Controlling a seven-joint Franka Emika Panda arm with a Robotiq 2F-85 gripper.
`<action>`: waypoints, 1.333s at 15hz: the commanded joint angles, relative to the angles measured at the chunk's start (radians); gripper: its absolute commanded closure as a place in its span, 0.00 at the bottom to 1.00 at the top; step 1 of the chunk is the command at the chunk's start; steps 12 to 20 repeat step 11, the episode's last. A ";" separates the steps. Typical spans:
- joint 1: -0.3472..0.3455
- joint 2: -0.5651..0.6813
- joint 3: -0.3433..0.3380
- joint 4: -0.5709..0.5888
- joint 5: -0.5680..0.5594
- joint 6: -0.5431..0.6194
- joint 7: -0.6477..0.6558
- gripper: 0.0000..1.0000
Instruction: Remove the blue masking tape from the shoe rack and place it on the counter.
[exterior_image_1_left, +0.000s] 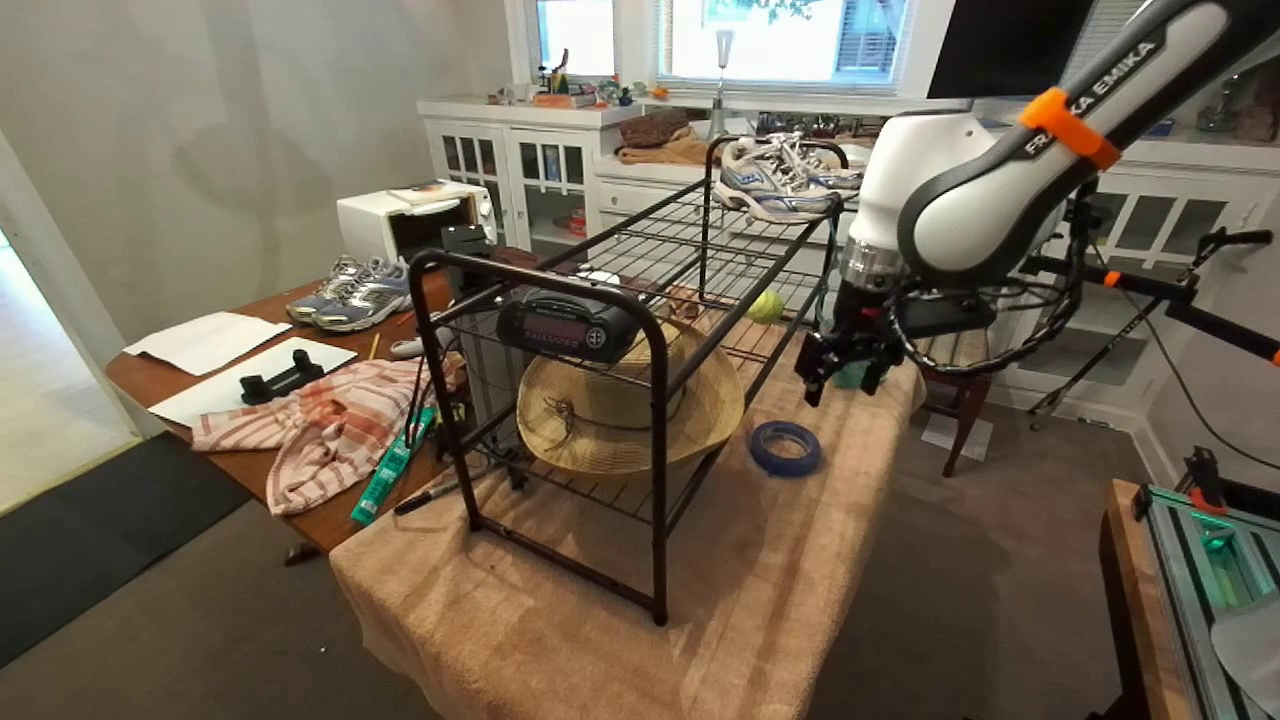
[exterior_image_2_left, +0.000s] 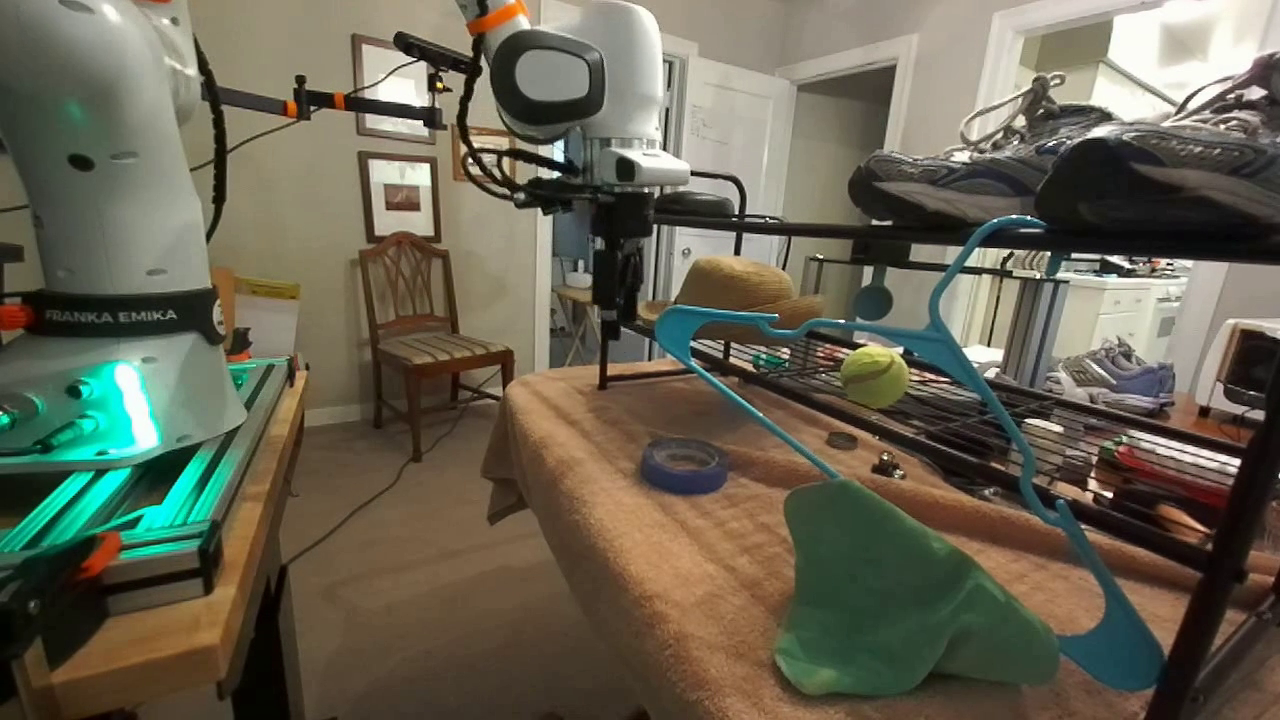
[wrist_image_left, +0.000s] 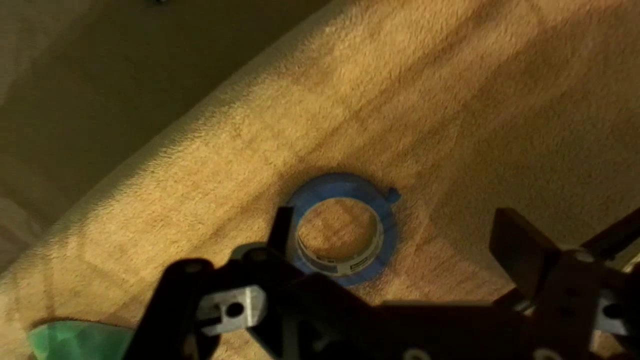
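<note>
We see the pincer (wrist_image_left: 394, 212) hanging with its jaws spread apart; lower down, the blue masking tape (exterior_image_2_left: 685, 478) (clear of both jaws) lies flat on the cloth-covered surface (exterior_image_1_left: 790, 560), beside the shoe rack (exterior_image_1_left: 659, 480).

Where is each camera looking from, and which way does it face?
In an exterior view, the camera sits high, looking down along the shoe rack toward the windows; arm and jaws show at right.
In an exterior view, it sits near the rack's top-tier shoes, facing a wooden chair; robot base, arm and jaws show.
Wrist view: at the arm's end, looking down past its open jaws at the blue masking tape.
Both exterior views share the straw hat and tennis ball.
</note>
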 joint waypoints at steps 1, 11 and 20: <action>-0.048 -0.188 0.055 -0.001 -0.090 -0.264 -0.079 0.00; -0.071 -0.310 0.148 0.195 -0.193 -0.604 -0.191 0.00; -0.071 -0.310 0.148 0.195 -0.193 -0.604 -0.191 0.00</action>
